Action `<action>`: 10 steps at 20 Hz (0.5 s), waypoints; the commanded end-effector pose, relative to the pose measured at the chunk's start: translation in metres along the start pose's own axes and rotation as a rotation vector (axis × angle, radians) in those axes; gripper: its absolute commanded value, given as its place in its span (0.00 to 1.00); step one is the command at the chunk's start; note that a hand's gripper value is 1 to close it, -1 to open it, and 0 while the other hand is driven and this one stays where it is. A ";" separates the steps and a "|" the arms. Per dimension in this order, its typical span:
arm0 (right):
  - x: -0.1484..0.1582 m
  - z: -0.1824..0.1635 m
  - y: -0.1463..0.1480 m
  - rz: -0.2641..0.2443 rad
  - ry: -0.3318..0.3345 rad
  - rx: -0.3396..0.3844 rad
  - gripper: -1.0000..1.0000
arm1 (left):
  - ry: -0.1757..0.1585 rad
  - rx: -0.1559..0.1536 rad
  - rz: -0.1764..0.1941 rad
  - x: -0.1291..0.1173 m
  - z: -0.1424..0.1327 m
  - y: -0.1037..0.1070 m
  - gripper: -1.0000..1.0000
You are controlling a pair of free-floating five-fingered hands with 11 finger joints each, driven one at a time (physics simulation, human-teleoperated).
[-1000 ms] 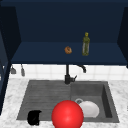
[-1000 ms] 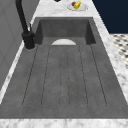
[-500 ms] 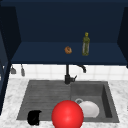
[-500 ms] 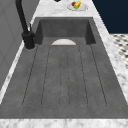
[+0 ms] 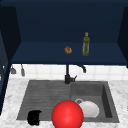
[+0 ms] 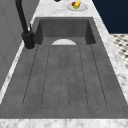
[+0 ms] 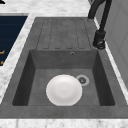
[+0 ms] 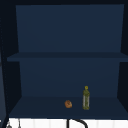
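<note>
1. Black blob at the sink's front-left edge in front view = left hand (image 5: 34,117). Too dark and lumpy to read; can't tell if fingers are released or clenched, or whether it touches anything.
2. Red ball (image 5: 67,114) sits low centre in front view, just right of that hand, bottom cut off by frame edge. It covers part of the white plate (image 5: 89,109) and the basin's front rim. Can't tell if it rests on the sink or hangs in front of it.
3. Right side view gives the plate (image 7: 64,90) whole, flat on the basin floor, drain (image 7: 82,80) just beside it.
4. Left side view: plate (image 6: 63,42) is only a sliver behind the basin lip; drainboard (image 6: 64,77) ridges are plain; fruit dish (image 6: 77,5) on the surface at the far end, contents hard to make out.
5. Black faucet (image 5: 67,75) behind the sink, top cut off in both side views.
6. Upper view: green bottle (image 8: 86,98) and a small orange item (image 8: 68,104) on the lower cabinet shelf, near each other but apart.
</note>
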 end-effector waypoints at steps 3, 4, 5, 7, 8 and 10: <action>0.003 -0.006 0.010 0.127 0.024 -0.023 0.00 | 0.000 0.000 0.000 0.000 0.000 0.000 0.50; 0.008 -0.008 0.014 0.106 0.018 -0.018 0.00 | 0.000 0.000 0.000 0.000 0.000 0.000 0.50; 0.013 -0.011 0.014 0.086 0.024 -0.009 0.00 | 0.000 0.000 0.000 0.000 0.000 0.000 0.50; 0.003 -0.007 0.008 0.048 0.041 -0.033 0.00 | 0.000 0.000 0.000 0.000 0.000 0.000 0.50; 0.003 -0.009 0.010 0.050 0.039 -0.038 0.00 | 0.000 0.000 0.000 0.000 0.000 0.000 0.50; 0.012 -0.024 0.017 0.107 0.056 -0.023 0.00 | 0.000 0.000 0.000 0.000 0.000 0.000 0.50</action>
